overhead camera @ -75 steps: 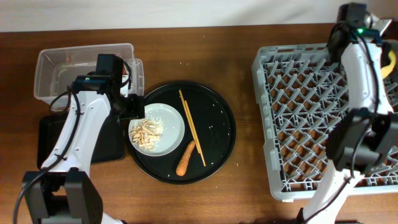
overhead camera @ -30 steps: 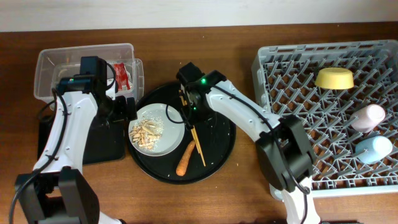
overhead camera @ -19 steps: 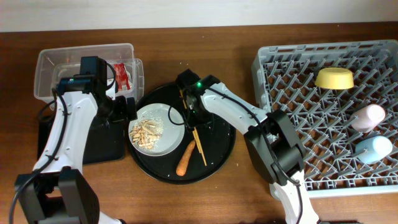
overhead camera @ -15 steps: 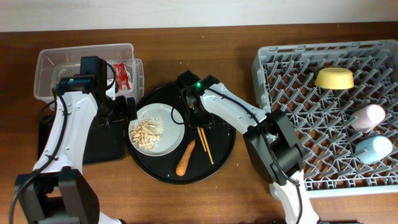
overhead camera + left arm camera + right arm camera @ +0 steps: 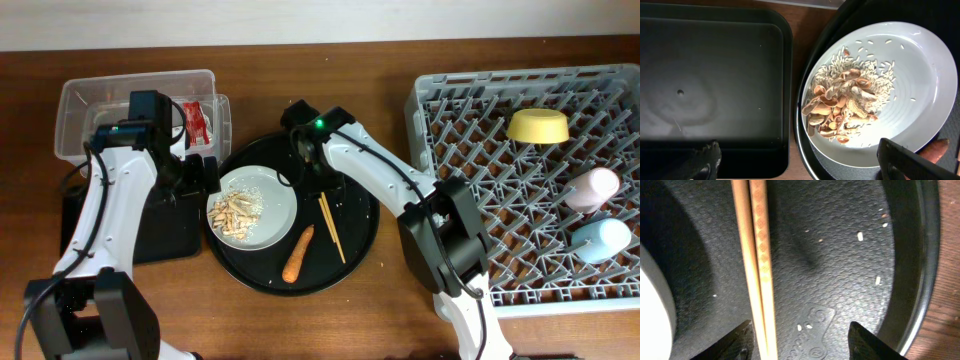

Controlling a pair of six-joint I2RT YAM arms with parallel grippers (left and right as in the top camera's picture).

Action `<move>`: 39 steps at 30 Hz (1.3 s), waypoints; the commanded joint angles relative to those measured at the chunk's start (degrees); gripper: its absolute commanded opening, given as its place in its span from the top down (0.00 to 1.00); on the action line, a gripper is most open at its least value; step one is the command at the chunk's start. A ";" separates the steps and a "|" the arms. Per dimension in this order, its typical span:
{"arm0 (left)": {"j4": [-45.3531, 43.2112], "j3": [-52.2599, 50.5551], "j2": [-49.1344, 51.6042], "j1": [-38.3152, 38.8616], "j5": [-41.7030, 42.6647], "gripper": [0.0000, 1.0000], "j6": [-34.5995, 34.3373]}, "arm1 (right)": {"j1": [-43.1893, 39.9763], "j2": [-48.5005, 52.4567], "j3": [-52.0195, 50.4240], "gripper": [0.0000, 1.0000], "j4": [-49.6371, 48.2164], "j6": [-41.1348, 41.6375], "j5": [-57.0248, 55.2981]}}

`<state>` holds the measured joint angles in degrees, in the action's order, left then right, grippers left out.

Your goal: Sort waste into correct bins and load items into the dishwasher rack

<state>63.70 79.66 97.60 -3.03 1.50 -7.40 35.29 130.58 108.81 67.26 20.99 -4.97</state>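
Observation:
The pale grey plate [image 5: 268,205] with beige food scraps and rice [image 5: 235,212] sits on the round black tray [image 5: 360,215]. An orange carrot [image 5: 298,253] and the wooden chopsticks [image 5: 332,230] lie beside it. My right gripper [image 5: 312,180] hovers open over the chopsticks' upper end. In the right wrist view the chopsticks [image 5: 757,270] run close to the left finger [image 5: 737,342], untouched. My left gripper [image 5: 802,167] is wide open, straddling the plate's [image 5: 925,60] left rim and the black rectangular tray [image 5: 715,75]. The red wrapper [image 5: 195,122] lies in the clear tub [image 5: 90,105].
The dishwasher rack [image 5: 480,200] fills the right side, holding a yellow bowl [image 5: 537,126], a pink cup [image 5: 592,187] and a blue cup [image 5: 598,238]. The black rectangular tray [image 5: 175,230] lies under my left arm, in front of the tub.
The chopsticks have slid right on the round tray, away from the plate. My right gripper opened above them. The left arm has not moved.

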 commanded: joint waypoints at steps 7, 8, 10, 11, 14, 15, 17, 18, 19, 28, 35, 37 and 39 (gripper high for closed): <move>0.22 0.15 -0.83 -0.13 0.22 0.01 -0.76 | -0.81 0.31 -4.70 0.41 -3.28 0.52 -0.11; 0.22 0.13 -0.83 -0.13 0.22 0.01 -0.76 | -0.81 0.31 -5.81 0.41 -4.07 0.52 0.24; 0.24 0.15 -0.83 -0.13 0.22 0.01 -0.76 | -0.81 0.31 -8.04 0.40 -5.18 0.50 0.81; 0.22 0.15 -0.83 -0.13 0.22 0.01 -0.76 | -0.81 0.31 -8.33 0.41 -5.22 0.50 1.09; 0.22 0.13 -0.83 -0.13 0.22 0.01 -0.74 | -0.81 0.31 -8.50 0.41 -5.31 0.50 2.54; 0.22 0.15 -0.83 -0.13 0.22 0.01 -0.76 | -0.81 0.31 -8.50 0.41 -5.14 0.50 3.13; 0.22 0.15 -0.83 -0.13 0.22 0.01 -0.76 | -1.01 0.26 -7.78 0.41 -3.98 0.52 2.75; 0.22 0.15 -0.83 -0.13 0.22 0.01 -0.76 | -1.44 0.26 -6.23 0.41 -2.58 0.52 2.75; 0.22 0.15 -0.83 -0.13 0.24 0.01 -0.76 | -1.97 0.26 -4.35 0.41 -1.09 0.52 2.78; 0.22 0.15 -0.83 -0.13 0.24 0.01 -0.76 | -1.46 0.28 1.22 0.40 1.75 0.33 3.06; 0.26 0.15 -0.83 -0.13 0.24 0.01 -0.76 | 0.02 0.31 -4.85 0.40 -3.04 0.52 3.02; 0.26 0.13 -0.83 -0.13 0.24 0.01 -0.76 | 0.02 0.31 -6.73 0.40 -4.31 0.55 3.34; 0.26 0.15 -0.83 -0.13 0.24 0.01 -0.76 | 0.02 0.31 -8.20 0.41 -5.33 0.52 5.46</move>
<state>63.88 79.66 97.60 -3.03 1.48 -7.40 34.98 130.56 102.02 62.48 21.04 -1.63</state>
